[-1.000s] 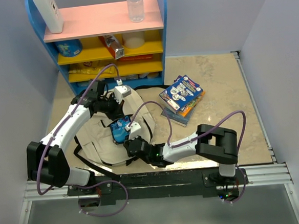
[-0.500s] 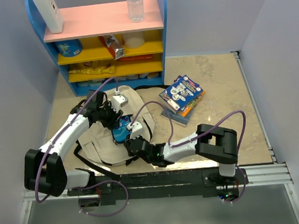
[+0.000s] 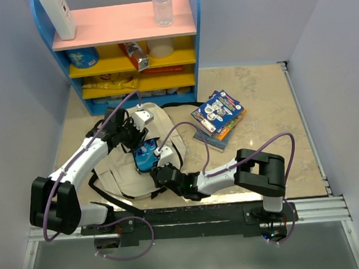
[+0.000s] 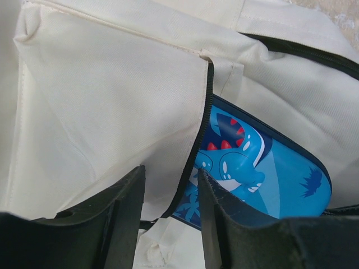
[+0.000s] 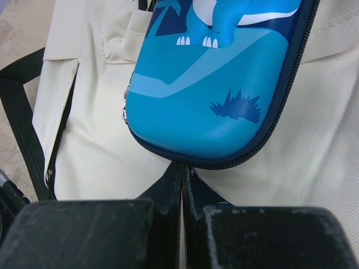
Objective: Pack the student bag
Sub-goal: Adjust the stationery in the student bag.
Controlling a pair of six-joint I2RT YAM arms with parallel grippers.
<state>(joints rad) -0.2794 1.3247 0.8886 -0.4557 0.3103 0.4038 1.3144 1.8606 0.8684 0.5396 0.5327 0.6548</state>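
Note:
The beige student bag (image 3: 121, 170) lies flat on the table between the arms. A blue pencil case with a dinosaur print (image 3: 145, 156) sits partly inside its zipped opening, under a beige flap (image 4: 112, 101). My left gripper (image 3: 133, 137) is open. In its wrist view its jaws (image 4: 170, 171) straddle the flap's black zipper edge, with the case (image 4: 263, 174) just to the right. My right gripper (image 3: 159, 171) is shut and empty. Its tips (image 5: 182, 165) touch the near end of the case (image 5: 219, 84), over the bag's fabric (image 5: 95, 151).
A blue shelf unit (image 3: 197, 41) with pink and yellow shelves stands at the back, holding bottles and snack packs. A stack of picture books (image 3: 218, 116) lies right of the bag. Black bag straps (image 3: 100, 183) trail on the left. Walls close both sides.
My left gripper has moved down a little over the flap beside the pencil case. The right arm has barely moved.

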